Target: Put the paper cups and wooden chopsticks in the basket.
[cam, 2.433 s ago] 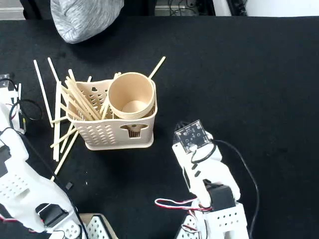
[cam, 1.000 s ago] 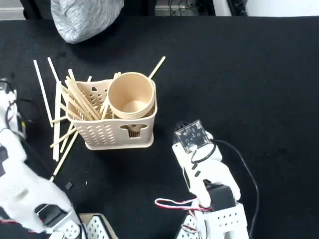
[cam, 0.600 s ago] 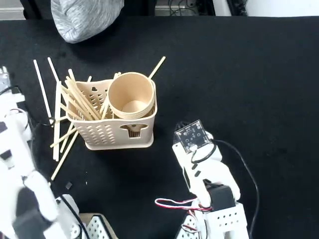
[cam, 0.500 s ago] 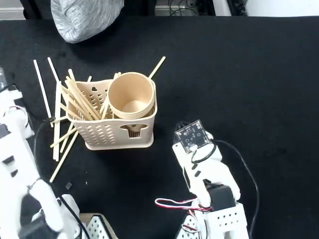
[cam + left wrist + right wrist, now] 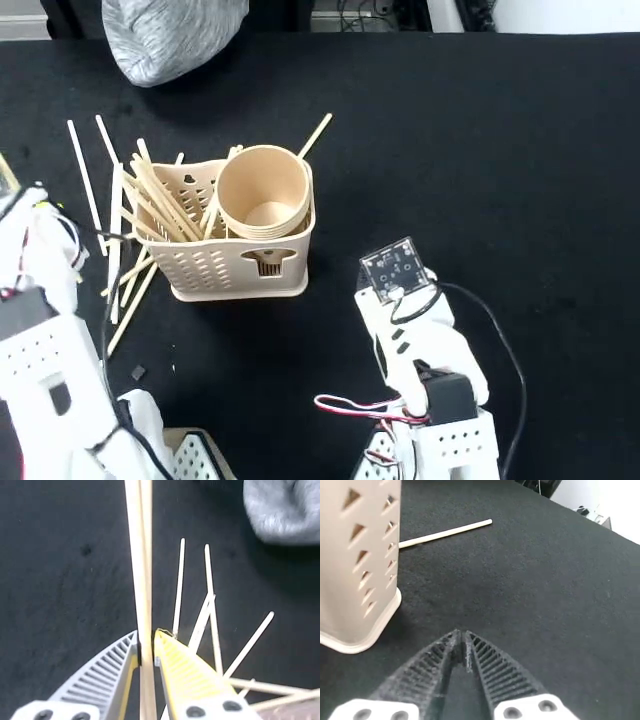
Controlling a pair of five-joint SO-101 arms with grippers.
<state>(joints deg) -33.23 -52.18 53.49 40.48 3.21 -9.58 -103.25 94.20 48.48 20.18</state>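
Observation:
The perforated cream basket [image 5: 235, 262] stands left of centre and holds a paper cup [image 5: 263, 190] and several wooden chopsticks [image 5: 160, 200]. More chopsticks [image 5: 113, 240] lie on the black table to its left. One chopstick [image 5: 315, 135] pokes out behind the basket. My left gripper [image 5: 147, 650] is shut on a pair of chopsticks [image 5: 140, 555] to the left of that loose pile, and their tip [image 5: 6, 170] shows at the table's left edge. My right gripper [image 5: 460, 641] is shut on nothing, low over bare table beside the basket [image 5: 360, 560].
A grey cloth bundle [image 5: 170, 35] lies at the table's far side, behind the basket. The left arm [image 5: 40, 340] fills the near left corner and the right arm [image 5: 415, 345] stands at the near middle. Black table stretches to the right.
The left arm has risen at the left edge, lifting the chopsticks it holds. The right arm's wrist has shifted slightly to the right.

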